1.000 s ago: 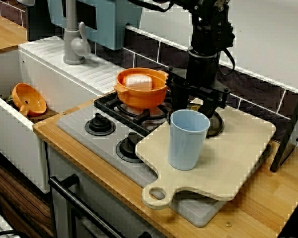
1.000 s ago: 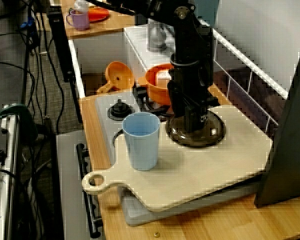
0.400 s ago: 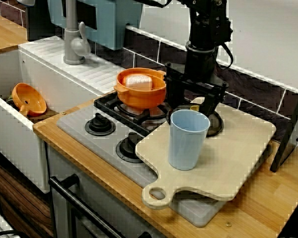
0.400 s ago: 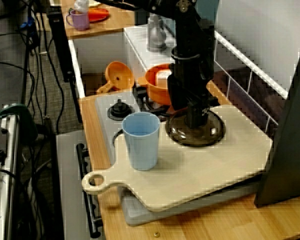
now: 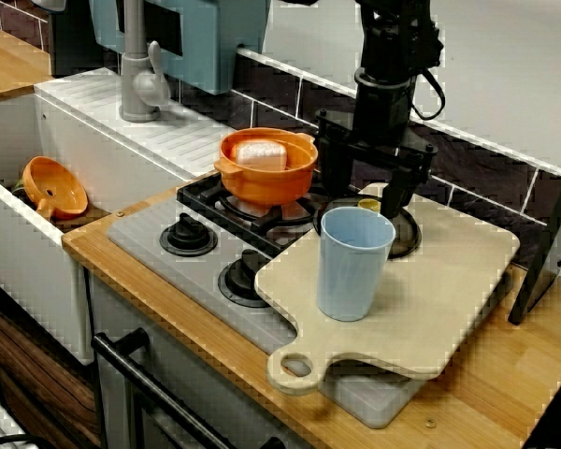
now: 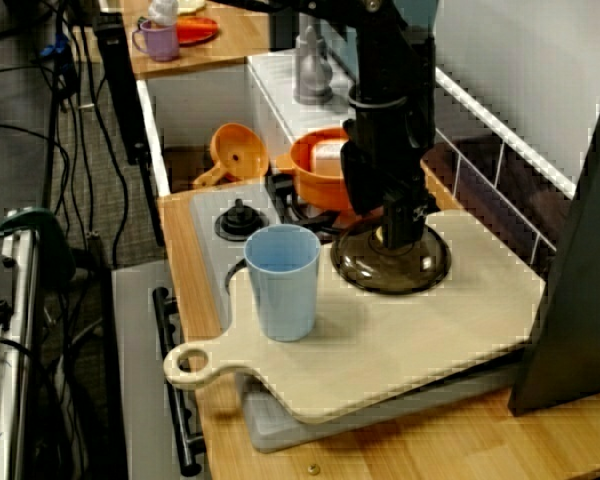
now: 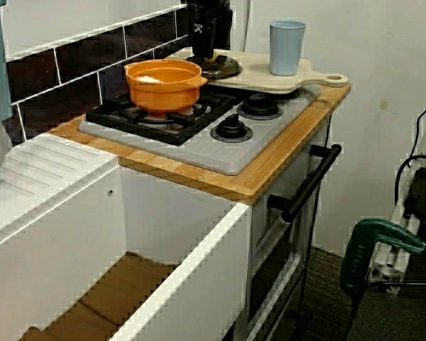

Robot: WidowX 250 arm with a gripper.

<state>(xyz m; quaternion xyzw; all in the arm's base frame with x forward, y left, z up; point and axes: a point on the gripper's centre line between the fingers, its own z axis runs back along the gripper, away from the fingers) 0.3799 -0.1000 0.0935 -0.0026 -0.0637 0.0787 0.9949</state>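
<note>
In the front view, my black gripper (image 5: 362, 202) hangs open just above a dark glass lid (image 5: 404, 236) lying on the back of a pale wooden cutting board (image 5: 430, 299). The lid's yellow knob (image 5: 368, 204) shows between the spread fingers, untouched. The side view has the gripper (image 6: 390, 222) over the same lid (image 6: 380, 270). A light blue cup (image 5: 353, 264) stands upright on the board just in front of the lid. An orange pot (image 5: 266, 168) holding something pale sits on the back burner to the left. From the sink end, the gripper (image 7: 206, 48) is behind the pot (image 7: 163, 85).
The board overhangs a grey hob (image 5: 168, 253) with two black knobs. A white sink (image 5: 19, 215) at left holds an orange funnel-like dish (image 5: 54, 187), with a grey tap (image 5: 140, 75) behind. A dark slanted stand (image 5: 547, 253) leans at the right. Tiled wall lies close behind the arm.
The gripper has risen a little from around the lid's knob, fingers still spread. The lid, cup and pot have stayed put.
</note>
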